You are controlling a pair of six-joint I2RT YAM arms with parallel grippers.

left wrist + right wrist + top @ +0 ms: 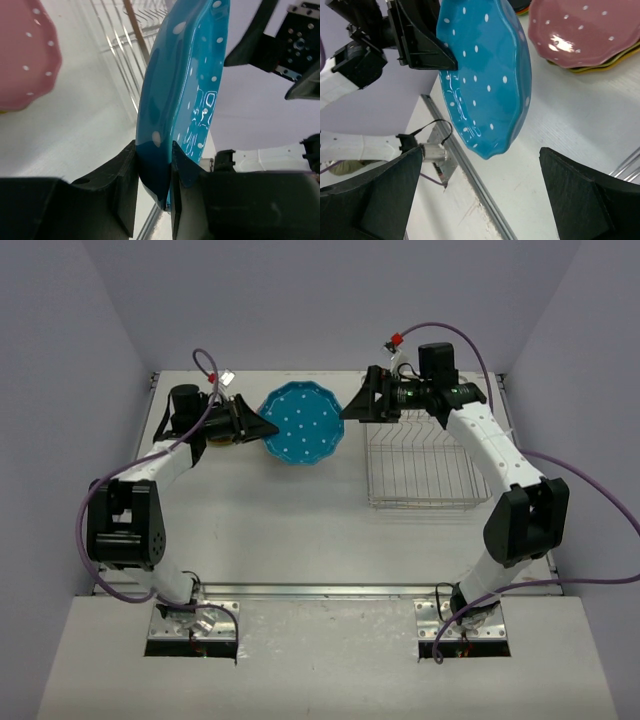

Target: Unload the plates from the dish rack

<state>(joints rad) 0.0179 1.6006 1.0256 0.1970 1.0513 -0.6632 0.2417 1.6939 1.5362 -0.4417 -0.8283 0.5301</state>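
The left fingers (262,425) are drawn narrow on the rim of the teal blue plate (300,423), one finger on each face. They hold it tilted and lifted off the worktop (300,530). In the left wrist view the wavy rim sits pinched between the two black pads. The plate reaches away from those fingers toward the right fingers (350,410), which stand spread wide with nothing gripped, close to the plate's far rim but not touching it. On the wrist side of the right fingers, behind and below them, sits the dish rack (425,475), its silver wires resting on the worktop. Beneath the left fingers, on the side away from the rack, lies a stack (600,65) of plates with yellow and green rims showing. The pink plate (580,30) lies on top of it, dotted face up.
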